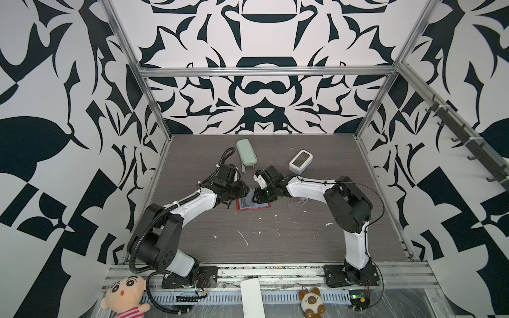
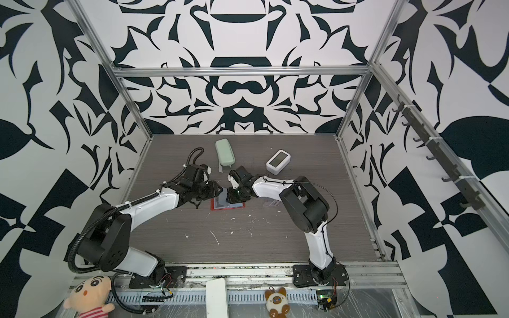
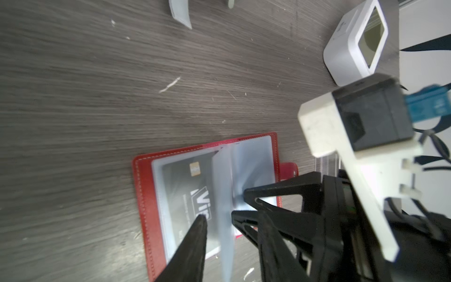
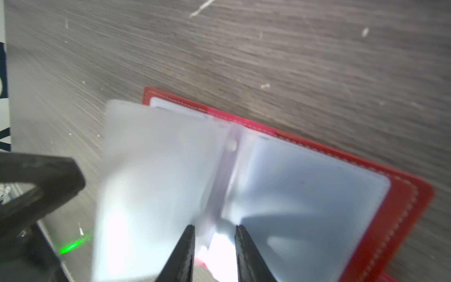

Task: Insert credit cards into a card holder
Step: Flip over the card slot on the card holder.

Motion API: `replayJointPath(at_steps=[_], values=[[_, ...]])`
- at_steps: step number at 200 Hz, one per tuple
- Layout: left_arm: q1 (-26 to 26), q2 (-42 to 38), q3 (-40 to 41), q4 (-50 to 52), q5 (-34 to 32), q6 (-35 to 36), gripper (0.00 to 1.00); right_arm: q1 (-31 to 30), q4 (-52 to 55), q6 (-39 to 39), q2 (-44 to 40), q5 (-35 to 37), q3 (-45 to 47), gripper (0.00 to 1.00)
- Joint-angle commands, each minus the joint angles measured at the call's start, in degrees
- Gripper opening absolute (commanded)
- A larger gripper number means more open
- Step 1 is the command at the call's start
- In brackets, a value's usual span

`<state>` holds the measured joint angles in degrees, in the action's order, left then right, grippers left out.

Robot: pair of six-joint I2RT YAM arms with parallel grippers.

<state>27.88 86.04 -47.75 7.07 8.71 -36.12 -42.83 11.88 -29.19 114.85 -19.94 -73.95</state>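
**Both hands over the open card holder, mid-bench**

The card holder lies open on the bench, spine running near to far, and we have a hand on each side. Our left hand reaches from the left and our right hand from the right. Both are narrowly parted and grip nothing, flanking an upright sleeve page. The VIP card fills the left leaf.

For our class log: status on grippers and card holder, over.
Left gripper open, right gripper open, both at the red card holder. Holder open flat, black VIP card in a sleeve. One sleeve page standing upright.
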Motion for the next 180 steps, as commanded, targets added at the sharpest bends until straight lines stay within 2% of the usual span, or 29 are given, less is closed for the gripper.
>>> replayJointPath(at_steps=[1, 43, 81, 130, 180], values=[[0.17, -0.30, 0.81, 0.68, -1.50, 0.52, 0.35, -0.33, -0.50, 0.38, 0.15, -2.07, -2.08, 0.34], [0.16, 3.22, 0.11, 1.38, -0.26, 0.70, 0.25, -0.44, 0.02, 0.36, 0.64, -2.03, -2.48, 0.33], [0.16, 7.04, 0.02, 0.67, 2.39, 0.53, 0.17, -0.45, -0.02, 0.27, 0.47, -2.05, -2.55, 0.29], [0.16, 9.02, 0.01, 1.93, 0.68, 0.08, 0.17, -0.41, -0.76, 0.08, -2.26, -0.57, -1.13, 0.26], [0.25, 5.80, -0.30, 2.59, 0.12, 0.51, 0.19, -0.16, 1.63, 0.71, -9.32, 6.37, 1.25, 0.29]])
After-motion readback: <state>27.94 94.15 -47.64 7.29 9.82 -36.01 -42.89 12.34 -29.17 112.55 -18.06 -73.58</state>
